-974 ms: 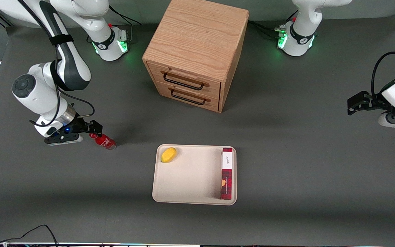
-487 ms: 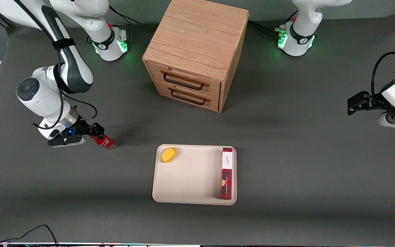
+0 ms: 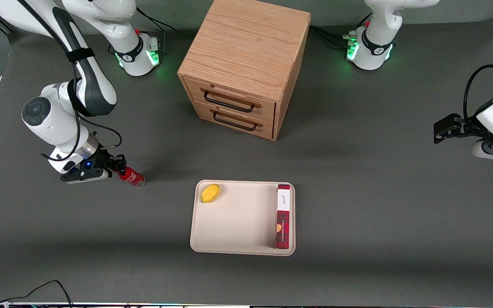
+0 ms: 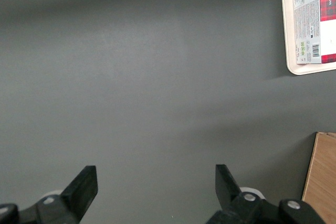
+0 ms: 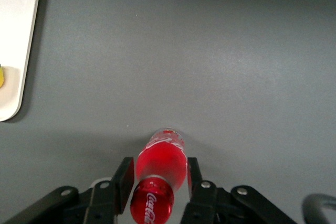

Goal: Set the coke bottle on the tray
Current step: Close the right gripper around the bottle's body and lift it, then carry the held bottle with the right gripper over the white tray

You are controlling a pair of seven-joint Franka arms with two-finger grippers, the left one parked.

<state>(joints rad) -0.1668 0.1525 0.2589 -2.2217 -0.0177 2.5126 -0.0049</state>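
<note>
The claw [image 3: 117, 167] is gripping the coke bottle [image 3: 132, 177] on the desk [image 3: 357, 192], hiding its neck, well apart from the tray [image 3: 238, 222].

Claw [image 3: 117, 167] around coke bottle [image 3: 132, 176], beside tray [image 3: 238, 222].

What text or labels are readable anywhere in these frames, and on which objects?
"Coca-Cola", white script on the cap of the coke bottle, which stands on the table between the fingers of the hand.
More white script on the bottle's side: too distorted to read.
Red plaid box on the tray: white label with fine print and a barcode, too small to read.
Cabinet and yellow fruit: no text.
</note>
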